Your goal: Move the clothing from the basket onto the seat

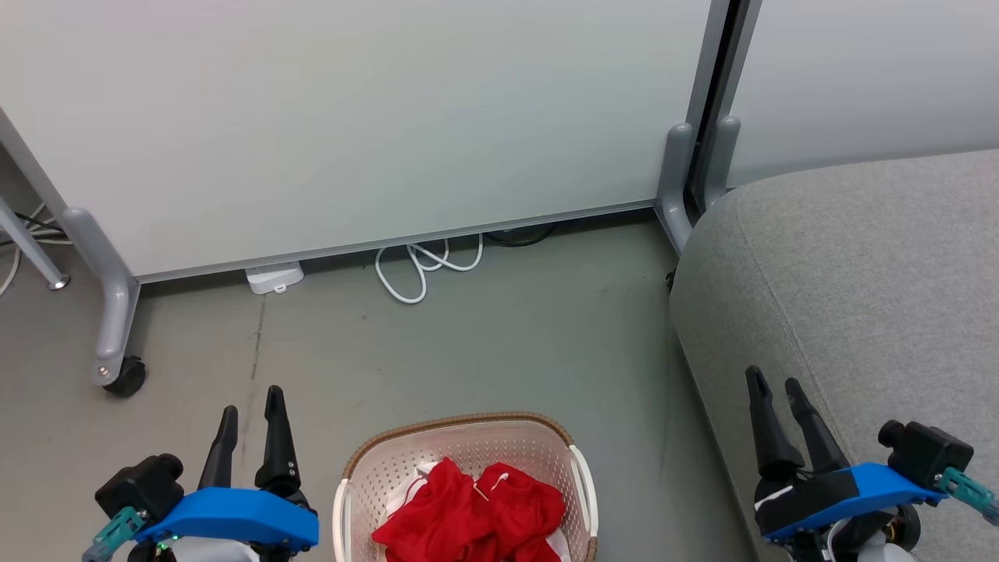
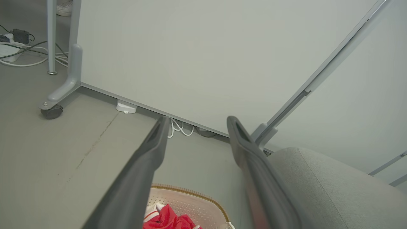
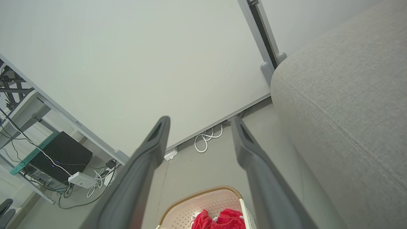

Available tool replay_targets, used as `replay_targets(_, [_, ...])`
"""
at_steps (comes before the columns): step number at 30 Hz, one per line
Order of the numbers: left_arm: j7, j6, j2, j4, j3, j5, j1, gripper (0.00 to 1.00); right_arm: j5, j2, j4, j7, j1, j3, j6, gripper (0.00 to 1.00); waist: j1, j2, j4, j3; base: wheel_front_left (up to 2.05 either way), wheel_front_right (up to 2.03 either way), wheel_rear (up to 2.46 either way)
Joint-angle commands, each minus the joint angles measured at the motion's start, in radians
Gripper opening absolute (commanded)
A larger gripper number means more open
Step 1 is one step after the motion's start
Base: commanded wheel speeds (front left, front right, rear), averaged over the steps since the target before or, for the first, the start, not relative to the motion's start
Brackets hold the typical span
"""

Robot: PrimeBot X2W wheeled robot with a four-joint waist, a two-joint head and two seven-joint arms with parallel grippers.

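While both claws stand wide and empty, we see the clothing [image 1: 468, 507] heaped in the basket [image 1: 460, 422], down between them. Our left gripper [image 1: 251, 401] is the nearer, just beside the rim; the seat [image 1: 858, 273] lies right, by our right gripper [image 1: 773, 378].

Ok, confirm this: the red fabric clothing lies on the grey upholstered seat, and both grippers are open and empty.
No: the head view shows the red fabric clothing in the cream perforated plastic basket, not on the grey upholstered seat. The left gripper and right gripper are open and empty.
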Motion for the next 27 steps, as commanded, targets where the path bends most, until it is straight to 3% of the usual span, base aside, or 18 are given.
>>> replay_targets(1, [-0.01,-0.003,0.008,-0.005,-0.007,0.031,-0.027,1.0,-0.033,-0.007,-0.007,-0.01,-0.021,0.004,0.002,1.0,0.0,0.0,0.001,-0.001,0.0,0.0,0.0])
replay_targets(27, [-0.074,-0.007,0.004,0.022,-0.028,0.262,-0.027,1.0,-0.287,-0.008,0.016,-0.074,-0.03,0.023,0.002,1.0,0.0,0.0,0.005,-0.002,0.0,0.0,0.0])
